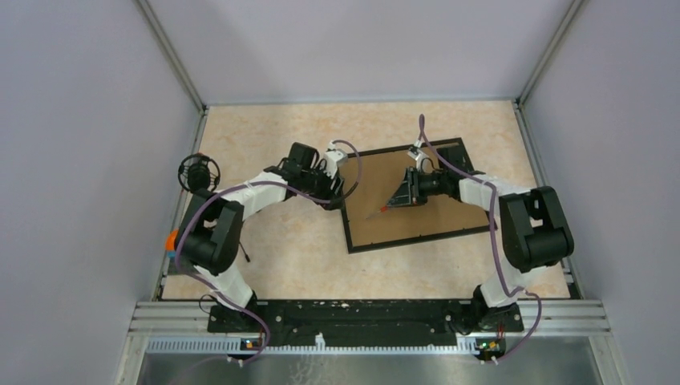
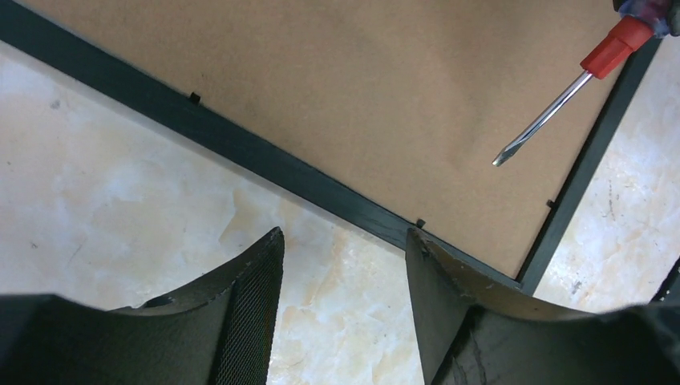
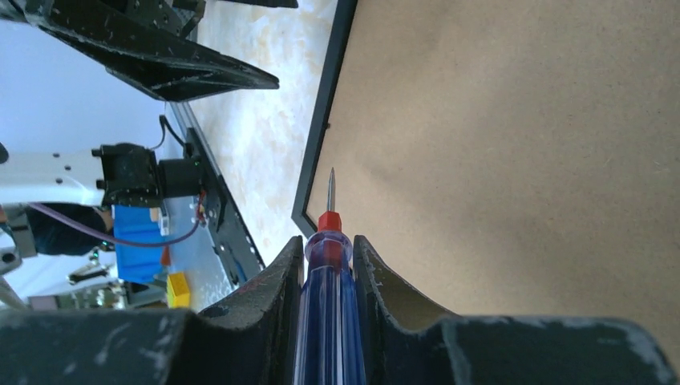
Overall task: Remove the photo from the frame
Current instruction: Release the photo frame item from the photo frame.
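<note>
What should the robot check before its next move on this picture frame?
1. Frame lying back-up on the table: ok.
2. Right gripper shut on the screwdriver: ok.
3. Screwdriver tip at a tab: not ok, it points at bare backing board.
4. Left gripper open, holding nothing: ok.
5. Photo's place: cannot tell, hidden.

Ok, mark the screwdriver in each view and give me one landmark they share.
Top external: the screwdriver sits mid-picture, over the brown back of the frame, pointing down-left.
Left wrist: the screwdriver is in the upper right corner, red collar and bare shaft, tip over the board.
Right wrist: the screwdriver is bottom centre, blue handle clamped in the right gripper.
Shared landmark: the frame's black rim.
</note>
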You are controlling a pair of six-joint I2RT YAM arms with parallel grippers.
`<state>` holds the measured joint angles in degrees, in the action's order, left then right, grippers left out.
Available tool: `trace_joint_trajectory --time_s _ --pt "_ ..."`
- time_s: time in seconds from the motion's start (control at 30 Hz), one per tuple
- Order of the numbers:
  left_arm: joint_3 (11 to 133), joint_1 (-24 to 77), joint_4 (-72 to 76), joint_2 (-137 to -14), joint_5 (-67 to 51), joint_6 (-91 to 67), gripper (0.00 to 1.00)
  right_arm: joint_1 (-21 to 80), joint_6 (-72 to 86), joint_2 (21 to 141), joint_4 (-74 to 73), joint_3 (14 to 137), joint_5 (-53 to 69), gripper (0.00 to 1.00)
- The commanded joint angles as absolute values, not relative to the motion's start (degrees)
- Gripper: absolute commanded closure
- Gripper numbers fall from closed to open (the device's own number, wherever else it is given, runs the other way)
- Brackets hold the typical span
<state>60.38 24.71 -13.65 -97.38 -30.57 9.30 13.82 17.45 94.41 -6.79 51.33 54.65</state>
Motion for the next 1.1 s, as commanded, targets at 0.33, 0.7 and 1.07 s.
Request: trace_joint_trajectory --time_s 0.33,0.7,1.07 --pt "55.75 22.50 -3.20 -104.03 -34.62 0.24 0.50 18.61 24.09 101.61 6.29 50.90 52.72 1.00" --pt "54.14 20.92 -1.13 -107.06 -38.23 -2.65 0.56 18.90 26.46 104.85 11.46 49.41 52.98 1.00" --pt "53.92 20.91 -0.99 -108.31 -38.59 -2.79 0.59 20.07 29.84 107.26 15.68 47.77 54.04 1.00"
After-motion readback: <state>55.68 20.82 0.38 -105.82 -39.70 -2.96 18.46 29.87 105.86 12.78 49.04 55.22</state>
